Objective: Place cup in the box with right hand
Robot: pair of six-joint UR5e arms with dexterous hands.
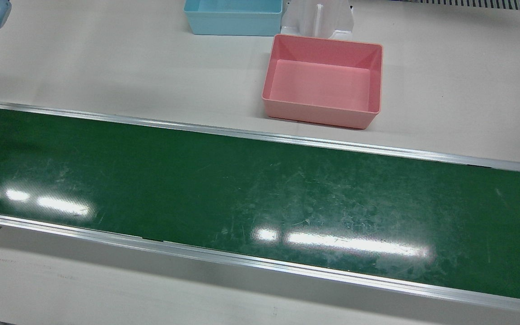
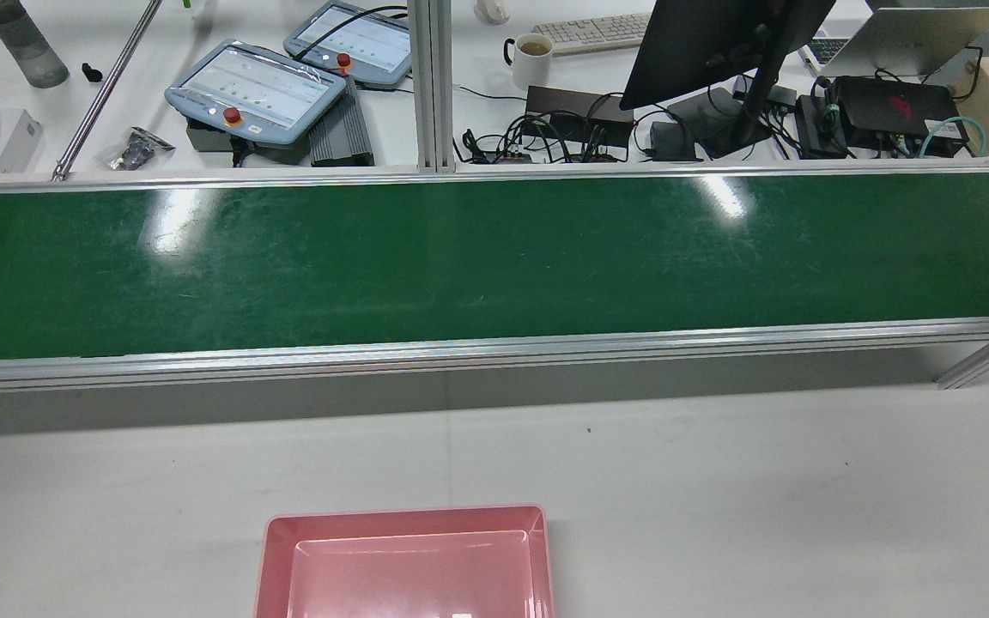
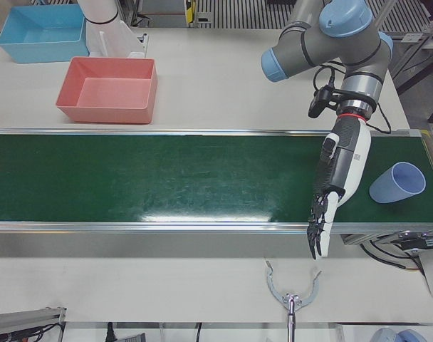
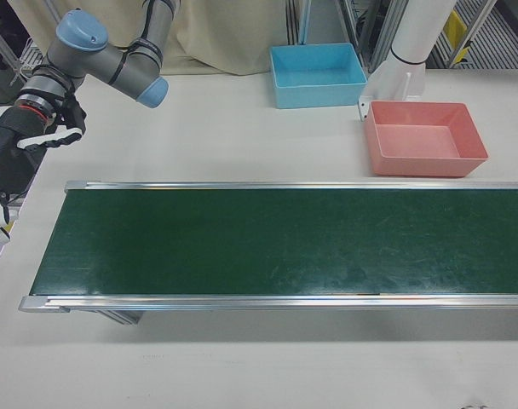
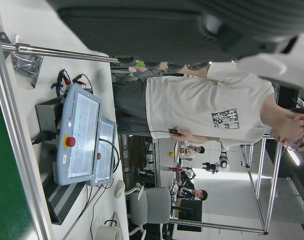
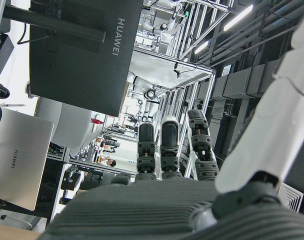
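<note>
Cup on belt, far from the working hand.
Right hand (image 4: 8,162) seemingly empty, fingers extended; we risk tipping the standing cup (image 3: 397,183) before reaching pink box (image 3: 108,90).

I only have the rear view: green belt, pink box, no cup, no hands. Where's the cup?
Observer: The cup, light blue, stands upright at the end of the belt before the left arm.
Operator: And the left hand?
Observer: The left hand hangs open over the belt beside the cup, not touching it.
Operator: The right hand?
Observer: The right hand is off the belt's opposite end, fingers extended, holding nothing.
</note>
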